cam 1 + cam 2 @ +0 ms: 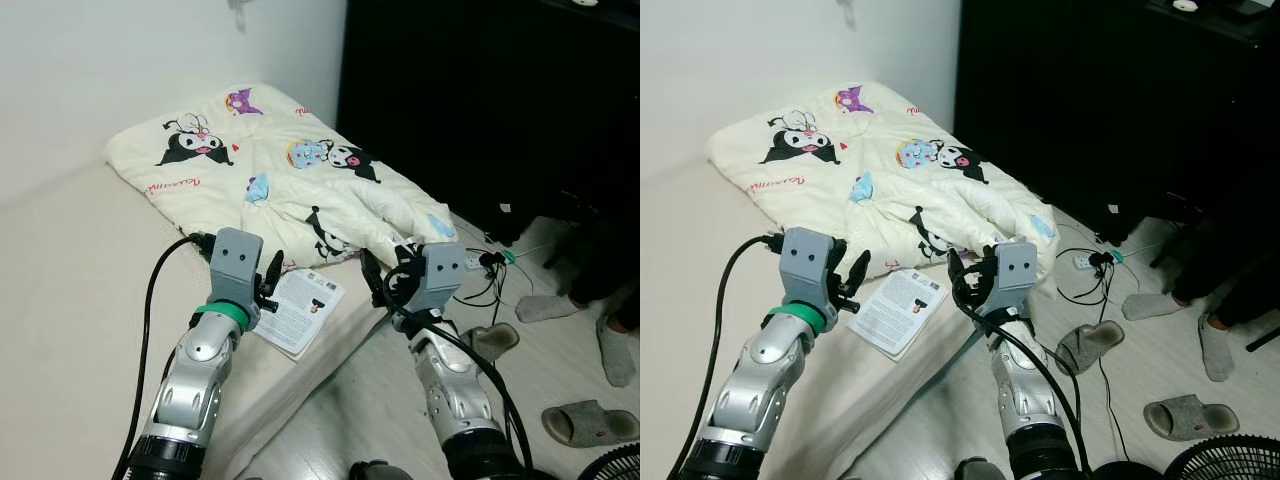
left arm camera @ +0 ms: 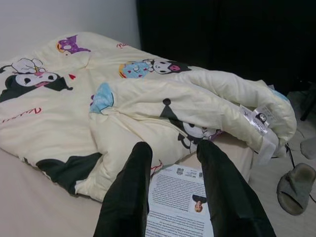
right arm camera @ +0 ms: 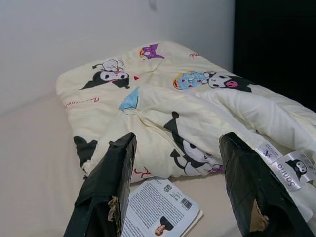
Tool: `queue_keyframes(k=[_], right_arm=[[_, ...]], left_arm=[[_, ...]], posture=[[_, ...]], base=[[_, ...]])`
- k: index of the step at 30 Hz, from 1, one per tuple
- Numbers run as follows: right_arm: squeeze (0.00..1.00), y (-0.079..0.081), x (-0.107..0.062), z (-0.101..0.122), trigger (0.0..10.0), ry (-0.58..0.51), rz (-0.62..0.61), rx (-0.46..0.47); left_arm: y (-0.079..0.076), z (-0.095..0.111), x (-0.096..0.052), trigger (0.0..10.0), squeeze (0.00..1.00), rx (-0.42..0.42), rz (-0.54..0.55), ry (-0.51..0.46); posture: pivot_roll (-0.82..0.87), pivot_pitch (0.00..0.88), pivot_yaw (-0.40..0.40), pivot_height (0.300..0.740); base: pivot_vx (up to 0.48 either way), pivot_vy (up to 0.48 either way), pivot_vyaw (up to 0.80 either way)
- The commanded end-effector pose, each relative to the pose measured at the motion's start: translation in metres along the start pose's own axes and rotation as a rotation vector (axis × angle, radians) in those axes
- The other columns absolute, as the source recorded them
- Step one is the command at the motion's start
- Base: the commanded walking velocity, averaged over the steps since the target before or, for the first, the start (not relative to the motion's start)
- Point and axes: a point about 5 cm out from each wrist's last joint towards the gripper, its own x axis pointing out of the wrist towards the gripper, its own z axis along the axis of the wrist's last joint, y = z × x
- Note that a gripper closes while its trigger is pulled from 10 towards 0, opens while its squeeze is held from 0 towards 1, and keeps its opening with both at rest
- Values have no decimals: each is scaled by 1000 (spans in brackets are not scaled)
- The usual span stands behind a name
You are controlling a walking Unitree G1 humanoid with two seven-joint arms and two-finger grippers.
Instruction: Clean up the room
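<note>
Quilt (image 1: 270, 160): soft padded cloth, matt cream, printed cartoon figures, puckered seams, woven label (image 3: 291, 170) stitched at its edge. Bed (image 1: 70, 290) sheet: plain matt beige cloth, smooth. Booklet (image 1: 300, 308): printed paper, slight sheen on cover. Left tool (image 2: 173, 192) fingers: black plastic, semi-gloss; right tool (image 3: 180, 190) fingers same, worn and chipped at tips. Arms: brushed silver metal, grey plastic wrist housings. Floor (image 1: 380, 400) at 5 o'clock: pale wood-look planks, low gloss. Slippers (image 1: 590, 422): grey matt fabric.

A blanket (image 1: 290, 170) lies on the bed (image 1: 70, 290); a booklet (image 1: 300, 310) just before it; slippers (image 1: 590, 422) right.
</note>
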Motion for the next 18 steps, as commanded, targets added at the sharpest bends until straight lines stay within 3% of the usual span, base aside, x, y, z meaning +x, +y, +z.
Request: queue_keyframes(k=[1,18], right_arm=[[0,2,-4,-8,10000,28,2,5],[0,2,-1,-7,10000,29,9,10]], left_arm=[[-1,-4,-3,10000,0,8,-4,7],[0,-4,-3,10000,0,19,3,3]], posture=[[-15,21,36,740],[-11,13,38,740]], base=[[-281,0,0],[-330,0,0]])
